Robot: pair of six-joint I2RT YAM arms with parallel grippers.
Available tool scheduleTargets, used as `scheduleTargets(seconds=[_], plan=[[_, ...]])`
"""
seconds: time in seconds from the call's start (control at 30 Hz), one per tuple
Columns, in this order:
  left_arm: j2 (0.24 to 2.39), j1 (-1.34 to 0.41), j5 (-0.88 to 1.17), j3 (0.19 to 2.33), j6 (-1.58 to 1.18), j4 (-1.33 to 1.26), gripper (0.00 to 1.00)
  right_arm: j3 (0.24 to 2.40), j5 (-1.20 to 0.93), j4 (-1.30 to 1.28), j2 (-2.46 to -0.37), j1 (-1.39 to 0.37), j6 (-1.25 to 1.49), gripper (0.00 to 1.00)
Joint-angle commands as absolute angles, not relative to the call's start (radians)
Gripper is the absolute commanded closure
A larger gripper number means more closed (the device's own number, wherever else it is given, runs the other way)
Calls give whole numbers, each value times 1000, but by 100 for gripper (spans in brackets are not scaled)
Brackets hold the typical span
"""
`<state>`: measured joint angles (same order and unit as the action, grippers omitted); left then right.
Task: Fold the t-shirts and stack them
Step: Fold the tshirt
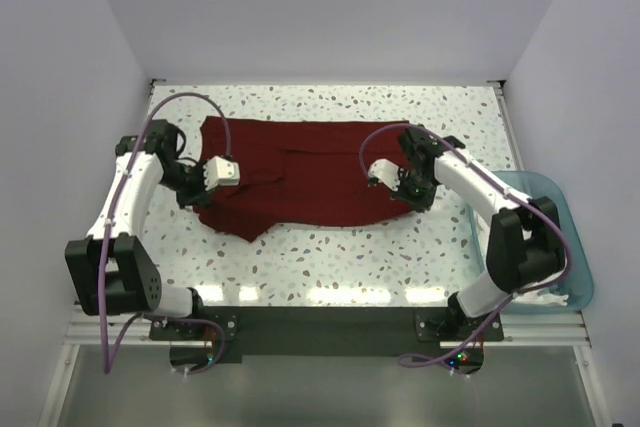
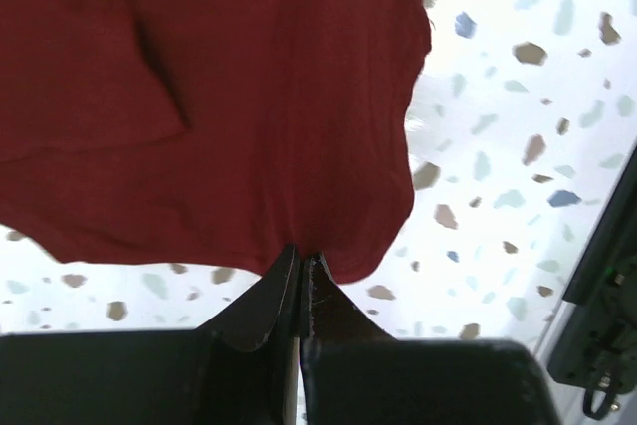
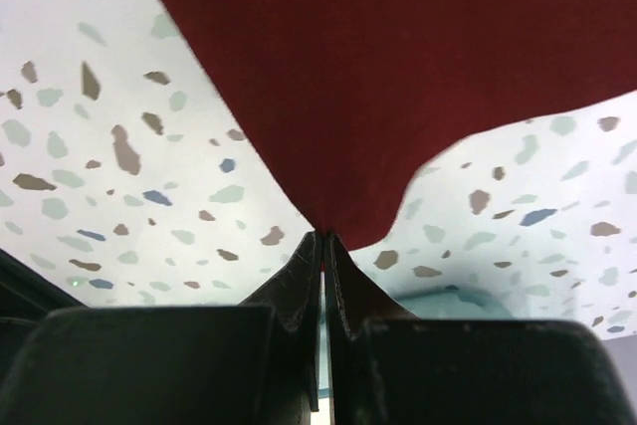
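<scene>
The maroon t-shirt [image 1: 300,172] lies spread across the middle of the speckled table, with its near edge lifted at both ends. My left gripper [image 1: 200,192] is shut on the shirt's near left edge. In the left wrist view the closed jaws [image 2: 301,256] pinch the maroon cloth [image 2: 219,97]. My right gripper [image 1: 408,190] is shut on the shirt's near right corner. In the right wrist view the jaws [image 3: 323,236] pinch a point of the cloth [image 3: 398,77]. A bit of white cloth [image 1: 548,299] shows in the tub.
The light blue plastic tub [image 1: 575,247] stands at the table's right edge beside the right arm; its rim shows in the right wrist view [image 3: 448,301]. White walls close in the table on the left, back and right. The speckled tabletop [image 1: 330,257] shows in front of the shirt.
</scene>
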<state>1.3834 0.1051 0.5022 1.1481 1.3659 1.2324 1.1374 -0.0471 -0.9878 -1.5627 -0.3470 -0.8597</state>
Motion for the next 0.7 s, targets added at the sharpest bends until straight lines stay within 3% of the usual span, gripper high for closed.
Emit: scheduleTargets(seconds=[0.0,0.67], plan=[[1460,117,554,1258,1318,1224,100,1245,-72,-1035,-1621,-298,-909,100],[1965,110,545,1836,1147,1123,100,1839,-43,-1172,-2080,-193,-1009,100]])
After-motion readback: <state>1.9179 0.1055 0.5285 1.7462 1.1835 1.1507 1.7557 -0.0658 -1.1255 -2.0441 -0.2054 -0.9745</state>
